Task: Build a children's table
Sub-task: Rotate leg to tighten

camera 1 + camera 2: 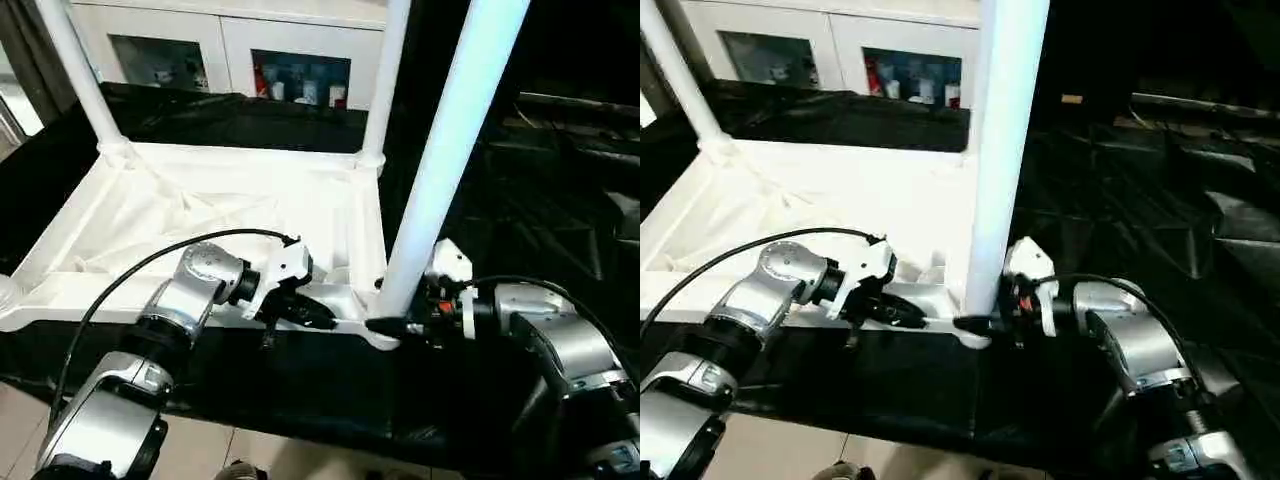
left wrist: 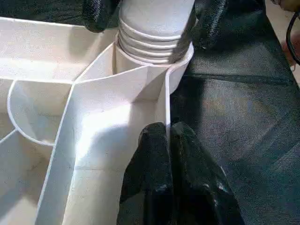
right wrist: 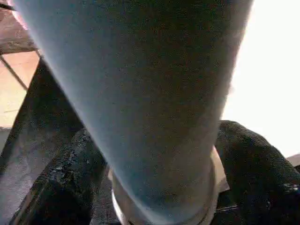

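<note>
the children's table [image 1: 200, 215] lies upside down, its ribbed underside facing up, across a black-covered work surface [image 1: 300, 390], its near edge running along the surface's near side. three legs stand in corner sockets: one at the far left corner [image 1: 75, 70], one at the far right corner [image 1: 385, 80], and a near right leg [image 1: 450, 150] rising from the near right corner socket [image 2: 154, 58]. the near left corner shows no leg.

the top looks like thin moulded plastic: light, fairly stiff thanks to its ribs, but smooth and likely slippery, so it could skate on the cloth when a leg is pushed or twisted. the best hold on it is probably the rim wall by a socket. the legs are long, tapered and slick; gripping low, near the ridged base, should give the most control.

the right gripper [image 1: 400, 325] has its fingers spread either side of that near right leg just above the socket, flanking it closely; whether they truly pinch it i cannot tell. the left gripper [image 2: 168, 140] has its fingers pressed together, tips at the rim wall of the near edge, just beside the same socket, seemingly steadying the top.

behind the surface's far side stand white cabinets [image 1: 230, 50] with glass doors; pale floor tiles [image 1: 280, 455] show below the near edge.
</note>
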